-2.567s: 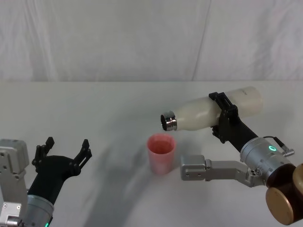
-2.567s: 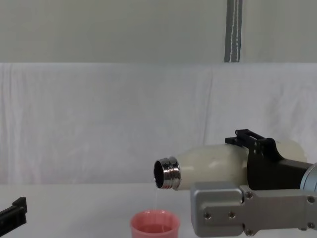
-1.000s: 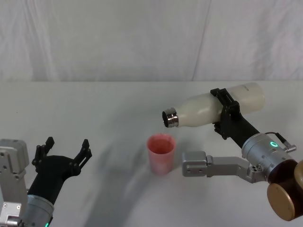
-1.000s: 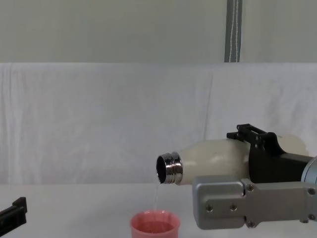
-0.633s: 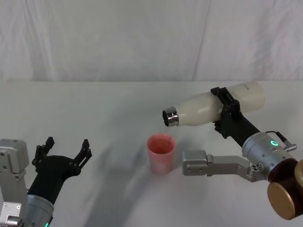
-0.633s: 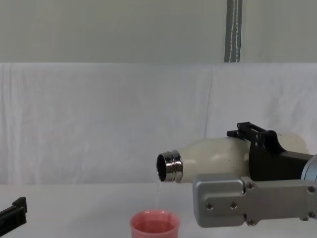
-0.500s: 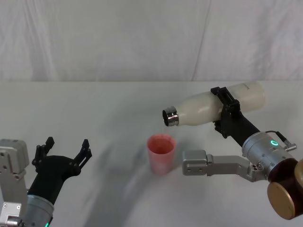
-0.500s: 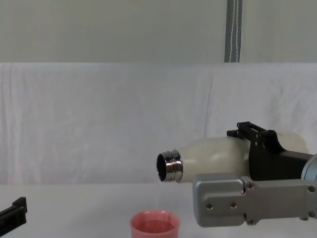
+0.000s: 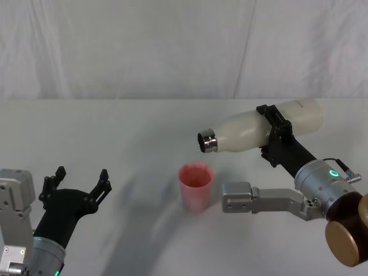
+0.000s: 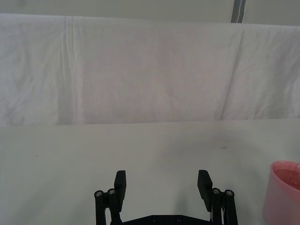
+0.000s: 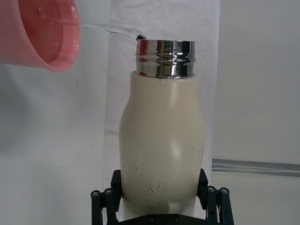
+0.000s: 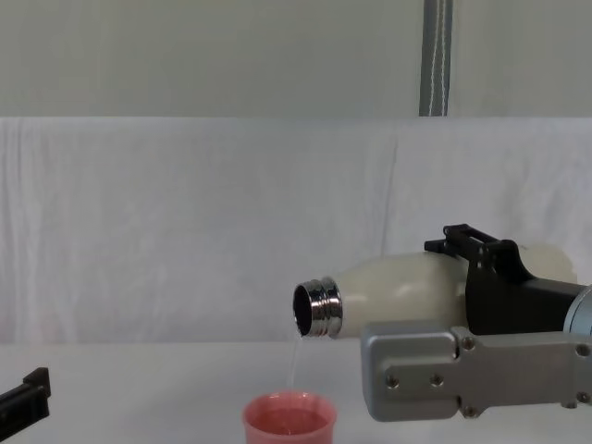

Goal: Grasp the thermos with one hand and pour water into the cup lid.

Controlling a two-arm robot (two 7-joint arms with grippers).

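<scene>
The cream-white thermos (image 9: 253, 129) lies tipped nearly level in the air, its steel neck (image 9: 207, 143) pointing left above the cup lid. My right gripper (image 9: 276, 135) is shut on the thermos body (image 11: 161, 154) around its middle. A thin stream of water (image 12: 293, 356) falls from the open mouth (image 12: 314, 310) into the salmon-pink cup lid (image 9: 196, 186), which stands upright on the table (image 9: 126, 138) with water in it (image 12: 289, 424). The pink cup lid (image 11: 40, 33) appears beside the neck in the right wrist view. My left gripper (image 9: 77, 184) rests open at the near left, with nothing between its fingers (image 10: 161, 187).
A white cloth hangs as a backdrop (image 9: 172, 46) behind the table. The cup lid (image 10: 283, 192) stands to the right of my left gripper. A grey pole (image 12: 435, 55) rises behind the backdrop.
The thermos has lifted slightly and shifted a little to the right while staying tipped. Water keeps running into the cup lid. The left arm has not moved.
</scene>
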